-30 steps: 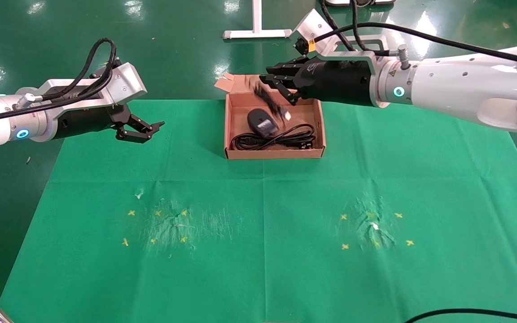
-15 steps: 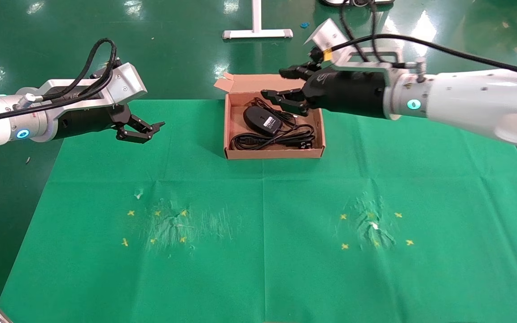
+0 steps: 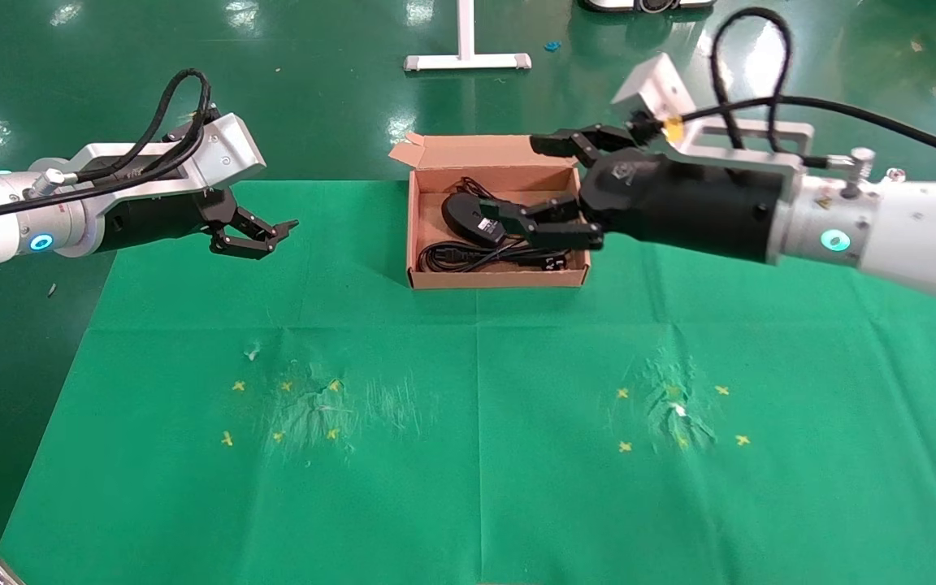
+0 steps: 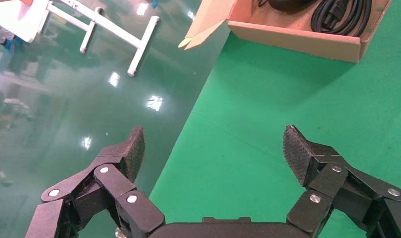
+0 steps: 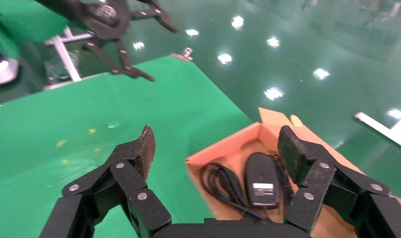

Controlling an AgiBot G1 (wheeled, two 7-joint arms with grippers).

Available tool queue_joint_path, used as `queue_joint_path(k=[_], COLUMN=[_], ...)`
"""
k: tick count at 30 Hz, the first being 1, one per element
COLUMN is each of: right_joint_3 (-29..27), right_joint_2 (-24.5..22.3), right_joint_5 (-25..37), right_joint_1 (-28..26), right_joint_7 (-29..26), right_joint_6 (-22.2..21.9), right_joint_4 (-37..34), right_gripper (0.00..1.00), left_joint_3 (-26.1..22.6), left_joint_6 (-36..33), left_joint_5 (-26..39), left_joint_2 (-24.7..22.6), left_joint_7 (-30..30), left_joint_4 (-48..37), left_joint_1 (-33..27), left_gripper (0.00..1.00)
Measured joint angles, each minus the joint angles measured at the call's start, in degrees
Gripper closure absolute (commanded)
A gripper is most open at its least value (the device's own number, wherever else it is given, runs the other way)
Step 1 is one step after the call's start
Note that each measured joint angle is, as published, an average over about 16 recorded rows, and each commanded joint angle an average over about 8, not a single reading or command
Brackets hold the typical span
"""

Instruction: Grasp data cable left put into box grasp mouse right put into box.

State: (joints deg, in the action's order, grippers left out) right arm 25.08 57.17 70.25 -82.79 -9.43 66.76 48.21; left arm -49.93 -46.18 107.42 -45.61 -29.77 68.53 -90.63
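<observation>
The cardboard box [image 3: 492, 280] sits at the far middle of the green cloth. Inside it the black mouse [image 3: 468, 218] lies label side up, beside the coiled data cable [image 3: 468, 256]. My right gripper [image 3: 509, 175] hangs open above the box's right part with nothing between its fingers. From the right wrist, the mouse [image 5: 261, 181] and cable [image 5: 220, 181] show in the box [image 5: 223, 148] beyond the open gripper [image 5: 217, 139]. My left gripper [image 3: 273, 237] is parked open, left of the box, over the cloth's far edge. The left gripper [image 4: 213, 144] is empty, with the box [image 4: 297, 39] far off.
The green cloth [image 3: 476, 455] carries two scuffed patches ringed by yellow crosses [image 3: 285, 410] [image 3: 679, 414]. Beyond the cloth's far edge lies glossy green floor with a white stand [image 3: 465, 58]. One box flap [image 3: 405, 150] sticks out at the far left corner.
My right gripper has drawn back to the right from above the box, open. The mouse's cord, blurred in the air before, now lies in the box. The left arm has not moved.
</observation>
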Motion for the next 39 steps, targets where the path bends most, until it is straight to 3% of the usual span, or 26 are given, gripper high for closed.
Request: queue_joint_path(k=[19, 39], right_joint_3=[-4.49, -8.65], right_joint_2=[-10.96, -21.16], right_joint_5=[-14.06, -27.14], right_joint_1=[10.51, 20.28], right_joint_7=[-0.65, -1.25], right_joint_6=[9.38, 18.1], right_joint_4=[12.56, 24.23], right_gripper=[0.0, 0.0], left_joint_3=[1.13, 11.29], left_joint_6=[-1.29, -13.13], left_joint_5=[-2.17, -21.81], left_joint_2=[0.35, 3.53], left_joint_7=[0.63, 6.33], left_joint_4=[0.16, 1.67], left_joint_1=[0.97, 9.69], left_gripper=[0.0, 0.0])
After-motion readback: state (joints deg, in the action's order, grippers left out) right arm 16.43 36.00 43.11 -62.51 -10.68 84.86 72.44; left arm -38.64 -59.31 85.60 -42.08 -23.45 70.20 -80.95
